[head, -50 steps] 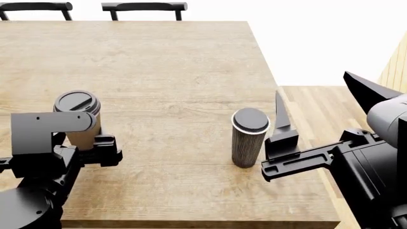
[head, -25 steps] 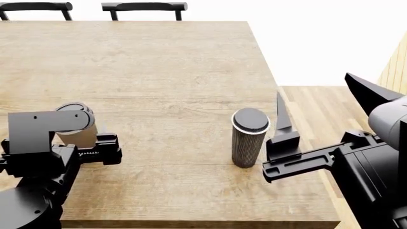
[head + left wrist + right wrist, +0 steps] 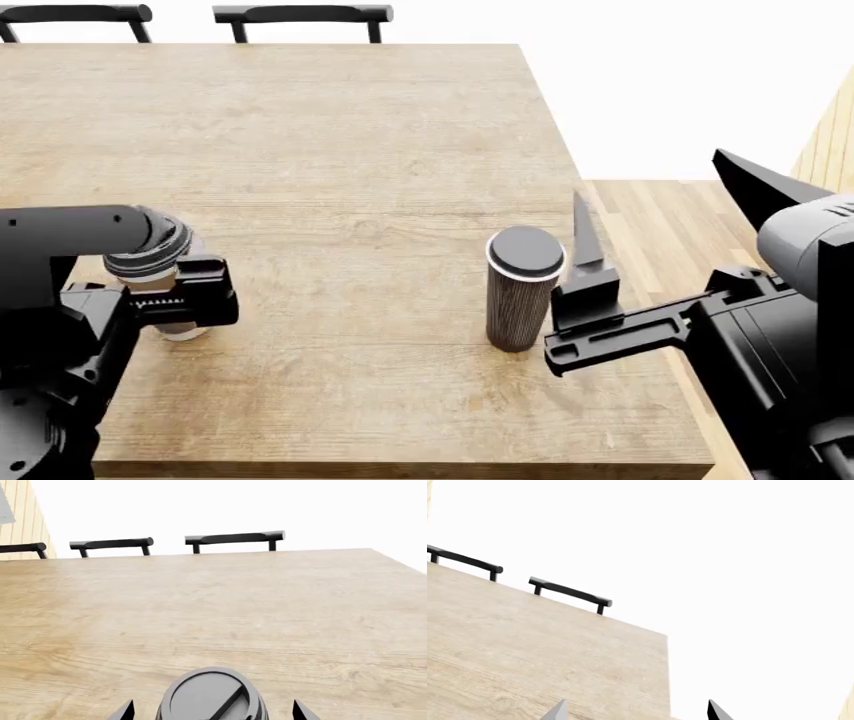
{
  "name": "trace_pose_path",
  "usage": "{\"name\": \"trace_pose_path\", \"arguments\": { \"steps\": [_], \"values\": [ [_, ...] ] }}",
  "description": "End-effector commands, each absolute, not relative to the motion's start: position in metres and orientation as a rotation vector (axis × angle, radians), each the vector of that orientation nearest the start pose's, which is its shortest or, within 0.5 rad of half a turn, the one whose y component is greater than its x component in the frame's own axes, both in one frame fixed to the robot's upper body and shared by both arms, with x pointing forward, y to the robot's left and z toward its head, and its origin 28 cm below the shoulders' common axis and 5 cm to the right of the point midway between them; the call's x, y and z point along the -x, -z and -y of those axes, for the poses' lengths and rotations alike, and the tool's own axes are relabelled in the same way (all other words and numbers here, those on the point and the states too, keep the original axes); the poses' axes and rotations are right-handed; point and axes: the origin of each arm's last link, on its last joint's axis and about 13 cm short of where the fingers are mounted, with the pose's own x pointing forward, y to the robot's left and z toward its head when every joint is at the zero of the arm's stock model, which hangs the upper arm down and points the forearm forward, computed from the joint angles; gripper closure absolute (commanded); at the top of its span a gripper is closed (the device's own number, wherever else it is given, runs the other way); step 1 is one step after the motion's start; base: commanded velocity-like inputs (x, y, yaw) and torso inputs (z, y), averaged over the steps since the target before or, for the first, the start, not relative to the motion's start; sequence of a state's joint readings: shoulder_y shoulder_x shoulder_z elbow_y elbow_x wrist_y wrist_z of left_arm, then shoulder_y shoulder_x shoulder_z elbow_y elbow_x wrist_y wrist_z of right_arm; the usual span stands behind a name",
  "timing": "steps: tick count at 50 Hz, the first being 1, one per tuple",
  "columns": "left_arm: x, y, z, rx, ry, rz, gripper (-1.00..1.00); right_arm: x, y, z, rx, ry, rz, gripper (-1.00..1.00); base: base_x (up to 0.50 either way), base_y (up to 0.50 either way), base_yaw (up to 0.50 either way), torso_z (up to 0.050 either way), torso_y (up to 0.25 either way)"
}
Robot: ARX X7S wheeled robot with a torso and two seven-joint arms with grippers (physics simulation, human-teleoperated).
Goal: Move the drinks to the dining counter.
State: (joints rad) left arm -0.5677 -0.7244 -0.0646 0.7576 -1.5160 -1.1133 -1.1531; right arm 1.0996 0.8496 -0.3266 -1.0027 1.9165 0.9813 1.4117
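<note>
The tan paper coffee cup (image 3: 178, 326) with its black lid (image 3: 212, 695) stands upright on the light wood dining counter (image 3: 334, 130), near its front left. My left gripper (image 3: 212, 713) is open, with one fingertip on each side of the lid and a gap at both. In the head view the left arm covers most of that cup. The ribbed grey-brown lidded cup (image 3: 522, 290) stands upright near the counter's right edge. Just to its right, my right gripper (image 3: 585, 250) is open and holds nothing; only the counter top (image 3: 527, 655) and open white space lie beyond its tips. The wine bottle is out of view.
Three black chair backs (image 3: 304, 14) (image 3: 74, 13) stand at the counter's far edge. The counter's right edge (image 3: 574, 200) runs close by the ribbed cup, with wood-plank floor (image 3: 667, 230) beyond it. The front edge lies just before both arms.
My left arm has moved over the coffee cup, so its lid shows only in part in the head view. The right gripper has barely shifted beside the ribbed cup.
</note>
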Motion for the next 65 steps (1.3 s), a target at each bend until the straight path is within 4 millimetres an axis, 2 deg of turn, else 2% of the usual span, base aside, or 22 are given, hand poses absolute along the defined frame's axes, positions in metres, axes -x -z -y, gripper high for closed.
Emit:
{"name": "trace_pose_path", "arguments": {
  "steps": [1,12,38,42,48,65],
  "values": [
    [-0.175,-0.245,-0.252,-0.077,-0.179,-0.019,-1.0,-0.14,-0.276,0.105,0.262,-0.138,0.199,-1.0,0.0,0.0,0.0,0.0,0.0],
    [-0.16,-0.268,-0.254,-0.087,-0.215,0.081,-1.0,-0.143,-0.274,0.109,0.255,-0.074,0.213,-1.0,-0.08,0.0,0.0,0.0,0.001],
    [-0.166,-0.267,-0.252,-0.091,-0.214,0.078,-1.0,-0.139,-0.27,0.117,0.19,-0.034,0.261,-1.0,-0.48,-0.14,0.0,0.0,0.0],
    [-0.166,-0.267,-0.252,-0.089,-0.215,0.076,-1.0,-0.137,-0.273,0.119,0.204,-0.018,0.306,-1.0,0.0,0.0,0.0,0.0,0.0],
    [-0.165,-0.267,-0.253,-0.086,-0.217,0.079,-1.0,-0.139,-0.277,0.122,0.068,-0.006,0.276,-1.0,0.0,-0.35,0.0,0.0,0.0],
    [-0.163,-0.266,-0.253,-0.082,-0.223,0.079,-1.0,-0.143,-0.273,0.12,0.109,0.0,0.309,-1.0,0.0,-0.5,0.0,0.0,0.0]
  ]
}}
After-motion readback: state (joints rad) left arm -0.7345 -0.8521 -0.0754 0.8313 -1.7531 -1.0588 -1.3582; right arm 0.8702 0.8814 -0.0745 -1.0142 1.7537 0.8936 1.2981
